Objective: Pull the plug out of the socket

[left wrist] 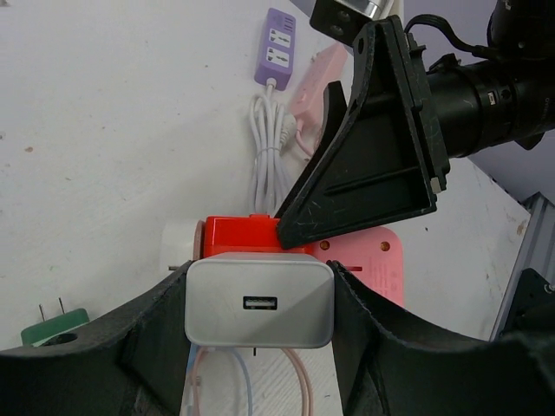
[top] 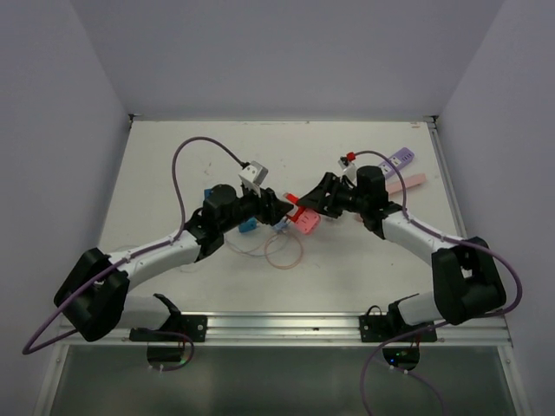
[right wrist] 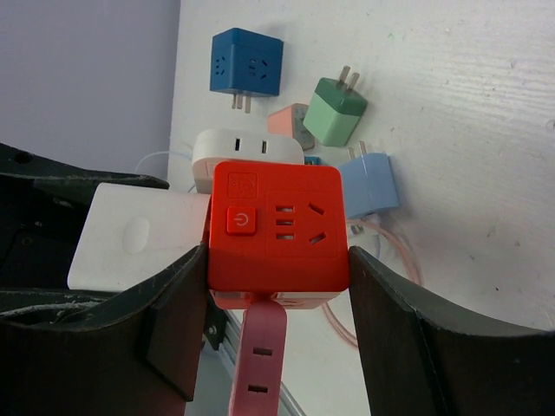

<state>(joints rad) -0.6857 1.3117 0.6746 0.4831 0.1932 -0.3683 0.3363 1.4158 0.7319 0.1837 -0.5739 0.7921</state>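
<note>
A white USB charger plug (left wrist: 260, 305) sits pressed against the side of a red cube socket (left wrist: 241, 236), with no gap showing between them. My left gripper (left wrist: 260, 286) is shut on the plug, one finger on each side of it. The right gripper (right wrist: 277, 260) is shut on the red cube socket (right wrist: 277, 224), whose power button and holes face the camera. In that view the plug (right wrist: 139, 236) sticks out of the cube's left side. From above, both grippers (top: 279, 208) (top: 314, 201) meet at mid-table around the socket (top: 297, 199).
A pink block adapter (right wrist: 260, 355) hangs under the cube. On the table lie a blue cube adapter (right wrist: 247, 65), a green plug (right wrist: 336, 113), a light blue plug (right wrist: 371, 186), a white adapter (right wrist: 247, 149), a purple strip (left wrist: 277, 43) and loose pink cable loops (top: 283, 250).
</note>
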